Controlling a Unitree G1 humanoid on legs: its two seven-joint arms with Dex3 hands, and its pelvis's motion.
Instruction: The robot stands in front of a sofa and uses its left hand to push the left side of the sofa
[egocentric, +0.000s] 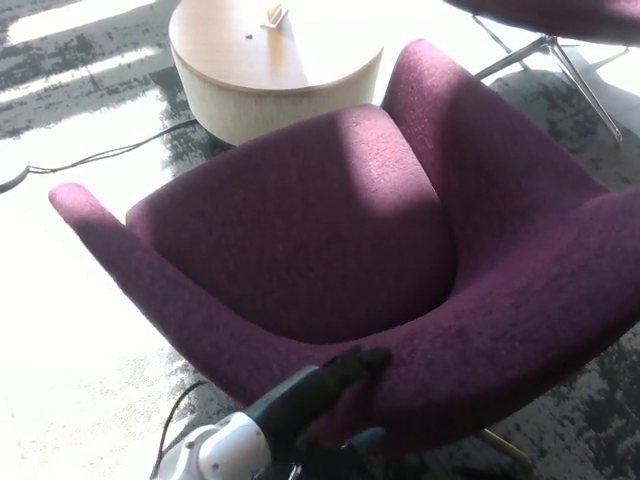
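Pushing contact: the left hand (335, 400) is set against the near rim of the purple sofa (330, 240), low in the head view, fingers on top of the upholstered edge and the thumb below it, so the rim sits between its digits.
Hand state: spread around the edge and pressed to the fabric rather than closed tight; how firm the hold is, I cannot tell.
Right hand: not visible.
Sofa position: filling the middle of the view, turned at an angle, with its seat open toward the round wooden table (270, 65) behind it.
Handling judgement: padded and soft at the surface, so fingers probably sink a little before force carries; the fabric looks coarse and should not slip.
Weight judgement: a thin metal leg (500, 445) shows beneath, which suggests a light, possibly swivelling base that turns easily.
Best hold: the thick left rim, where padding wraps a firmer frame.
Counts: one sofa, one table, one small object (275, 15) on the table, one cable (100, 157) on the floor, part of one more chair (560, 20) at top right.
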